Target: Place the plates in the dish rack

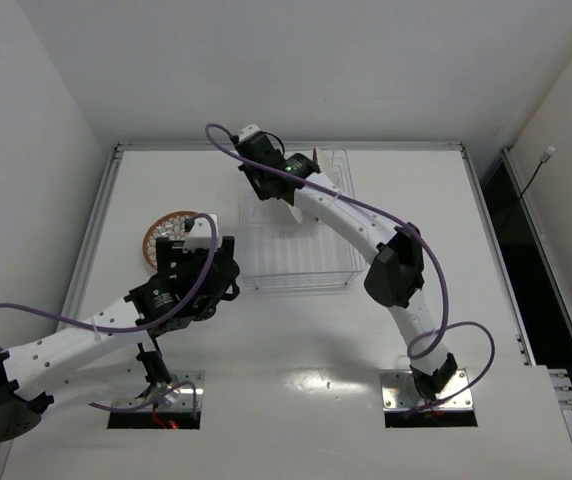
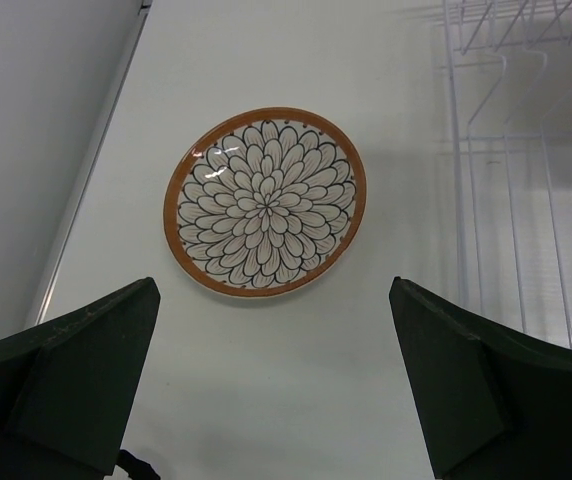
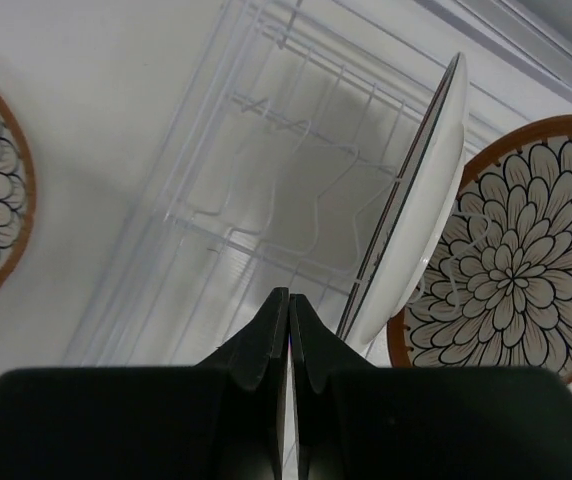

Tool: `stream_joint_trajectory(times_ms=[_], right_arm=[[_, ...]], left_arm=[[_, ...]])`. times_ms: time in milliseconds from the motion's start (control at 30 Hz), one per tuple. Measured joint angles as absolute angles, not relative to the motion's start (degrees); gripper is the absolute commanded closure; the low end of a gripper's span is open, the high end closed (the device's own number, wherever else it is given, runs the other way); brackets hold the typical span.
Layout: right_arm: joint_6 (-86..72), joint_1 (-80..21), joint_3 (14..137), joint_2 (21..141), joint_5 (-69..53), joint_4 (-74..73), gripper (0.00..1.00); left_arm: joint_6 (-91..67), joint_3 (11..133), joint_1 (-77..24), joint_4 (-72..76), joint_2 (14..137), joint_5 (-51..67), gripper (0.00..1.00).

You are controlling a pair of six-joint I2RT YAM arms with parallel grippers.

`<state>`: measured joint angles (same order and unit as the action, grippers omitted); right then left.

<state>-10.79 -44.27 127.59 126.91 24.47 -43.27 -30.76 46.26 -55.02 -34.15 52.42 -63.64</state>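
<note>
Plate (image 2: 264,203) lies beside dish rack (image 2: 511,200).

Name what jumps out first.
A round brown-rimmed plate with a petal pattern lies flat on the table left of the clear wire dish rack, by the left gripper, jaws open. In it, a white grey-rimmed plate stands on edge, a second brown-rimmed petal plate behind it, near the right gripper, jaws shut.

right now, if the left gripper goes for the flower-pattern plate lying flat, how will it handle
The brown-rimmed plate lies flat, so its low rim probably offers little to grip. Glare on its face suggests slick glaze; pushed, it may slide. Looks rigid, likely breakable.
</note>
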Motion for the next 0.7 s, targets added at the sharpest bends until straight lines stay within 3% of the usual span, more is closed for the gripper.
stream_joint_trajectory(times_ms=[700], right_arm=[[-14.41, -37.43, 121.19, 128.35, 33.26, -39.57, 1.00]], left_arm=[[-30.92, 46.26, -55.02, -34.17, 51.46, -63.90, 0.00]])
